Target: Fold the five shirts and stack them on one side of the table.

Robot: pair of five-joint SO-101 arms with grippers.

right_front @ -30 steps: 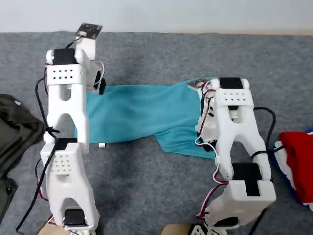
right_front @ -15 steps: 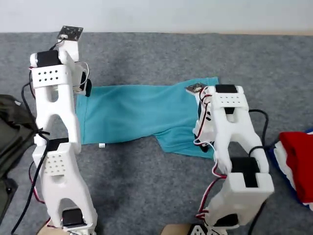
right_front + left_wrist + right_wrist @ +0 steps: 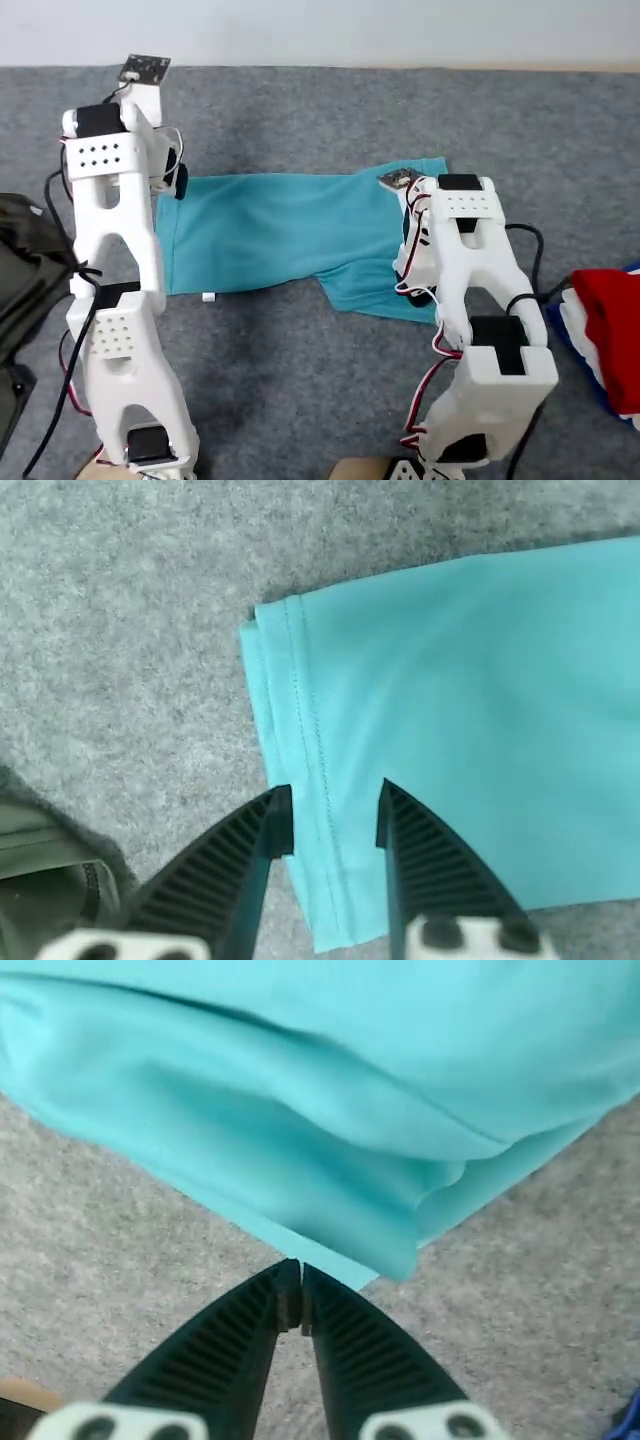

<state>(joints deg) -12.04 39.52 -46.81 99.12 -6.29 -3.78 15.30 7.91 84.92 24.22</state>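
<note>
Where the teal shirt (image 3: 290, 235) lies flat mid-worktop (image 3: 300, 110), its long axis runs across from one arm to the other. Left claw (image 3: 335, 798): moderately open, holding nothing, tips straddling the stitched hem at the shirt's left end. Right claw (image 3: 300, 1282): closed, tips at the fabric edge of the opposite end; cannot tell if cloth is pinched. Each arm nearest its own end. Grey carpet-like surface. Red garment (image 3: 605, 320) at right edge, dark olive garment (image 3: 25, 260) at left; pale wall (image 3: 320, 30) behind
</note>
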